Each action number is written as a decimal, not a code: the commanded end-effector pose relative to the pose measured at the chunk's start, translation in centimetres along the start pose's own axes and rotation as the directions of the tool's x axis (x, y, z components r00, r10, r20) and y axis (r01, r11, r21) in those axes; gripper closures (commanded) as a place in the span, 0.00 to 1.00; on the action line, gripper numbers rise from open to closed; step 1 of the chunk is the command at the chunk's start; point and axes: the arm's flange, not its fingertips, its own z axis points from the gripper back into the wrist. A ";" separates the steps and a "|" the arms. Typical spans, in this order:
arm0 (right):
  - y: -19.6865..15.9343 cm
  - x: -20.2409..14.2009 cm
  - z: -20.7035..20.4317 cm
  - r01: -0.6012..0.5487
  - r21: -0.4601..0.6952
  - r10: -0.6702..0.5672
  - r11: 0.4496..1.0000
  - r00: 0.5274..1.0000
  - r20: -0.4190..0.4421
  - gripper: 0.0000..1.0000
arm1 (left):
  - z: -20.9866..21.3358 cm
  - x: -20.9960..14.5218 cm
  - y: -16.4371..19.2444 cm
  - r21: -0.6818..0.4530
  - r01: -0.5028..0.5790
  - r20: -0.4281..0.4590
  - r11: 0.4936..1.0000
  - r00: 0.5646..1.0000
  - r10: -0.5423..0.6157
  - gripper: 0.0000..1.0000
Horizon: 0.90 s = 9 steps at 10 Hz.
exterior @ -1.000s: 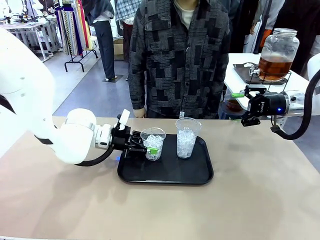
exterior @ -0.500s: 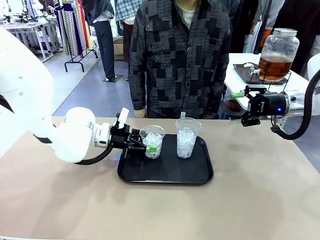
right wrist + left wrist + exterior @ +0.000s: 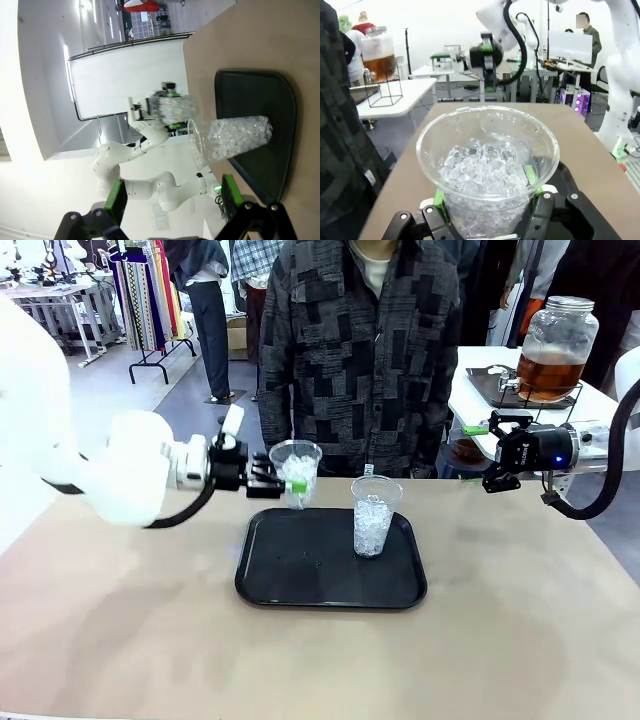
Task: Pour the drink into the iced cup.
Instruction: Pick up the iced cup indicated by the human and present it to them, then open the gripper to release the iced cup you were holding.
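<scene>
My left gripper (image 3: 291, 483) is shut on a clear iced cup (image 3: 296, 466), held in the air just beyond the far left corner of the black tray (image 3: 300, 585). In the left wrist view the cup (image 3: 487, 170) sits upright between the green pads (image 3: 439, 198), full of ice. A second iced cup (image 3: 374, 517) stands on the tray. The drink (image 3: 547, 373), amber in a lidded glass jar, stands on a white side table at the far right. My right gripper (image 3: 482, 456) hovers open near the table's right far edge, with nothing between its fingers (image 3: 116, 199).
A person in a dark patterned shirt (image 3: 355, 350) stands at the far edge, right behind the raised cup. The jar rests on a wire stand (image 3: 530, 398). Bare tan tabletop (image 3: 500, 640) lies in front and to the right of the tray.
My left gripper has lifted its iced cup off the tray, up and toward the far edge. The right arm and the second cup have not moved.
</scene>
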 end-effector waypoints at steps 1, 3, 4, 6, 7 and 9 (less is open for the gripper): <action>0.2 0.1 0.0 -0.003 0.002 0.003 1.000 1.000 0.002 0.00 | 0.6 3.7 2.4 -0.033 -0.031 -0.007 0.999 0.999 0.031 0.28; 0.2 0.1 0.0 -0.003 0.002 0.003 1.000 1.000 0.002 0.00 | 0.9 6.9 4.6 -0.048 -0.070 -0.041 0.996 0.997 0.068 0.28; 0.2 0.1 0.0 -0.003 0.002 0.003 1.000 1.000 0.002 0.00 | 1.0 7.5 5.3 -0.045 -0.073 -0.048 0.996 0.996 0.071 0.28; 0.2 0.1 0.0 -0.003 0.002 0.003 1.000 1.000 0.002 0.00 | 1.2 7.4 4.2 -0.021 -0.055 -0.039 0.998 0.998 0.055 0.28; 0.2 0.1 0.0 -0.003 0.002 0.003 1.000 1.000 0.002 0.00 | 1.2 7.4 4.2 -0.021 -0.055 -0.039 0.998 0.998 0.055 0.28; 0.2 0.1 0.0 -0.003 0.002 0.003 1.000 1.000 0.002 0.00 | 1.2 7.4 4.2 -0.021 -0.055 -0.039 0.998 0.998 0.055 0.28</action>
